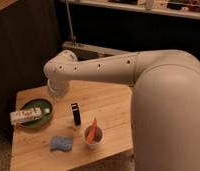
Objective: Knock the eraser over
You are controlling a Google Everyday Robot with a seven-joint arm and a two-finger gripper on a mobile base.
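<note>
Arm (118,65): a thick white limb that fills the right of the frame and reaches across to the centre left, where it bends down at a rounded joint
Gripper (55,91): at the arm's lower tip, centre left of the frame, over the far left part of the table and just above the green plate; whether it is parted or closed cannot be told from here
Eraser (75,114): a small black block standing upright on the table, lower centre-left of the frame, down and to the right of the gripper and apart from it
Table (113,107): pale wood, across the lower left half of the frame
Green plate (37,104): on the table's left side, left of the eraser
White box (29,115): red markings, lying across the plate, its left end past the rim
Blue sponge (60,143): flat on the table, lower left of the eraser
White cup (93,139): near the front edge, lower right of the eraser, with an orange object (92,131) sticking out of it
</note>
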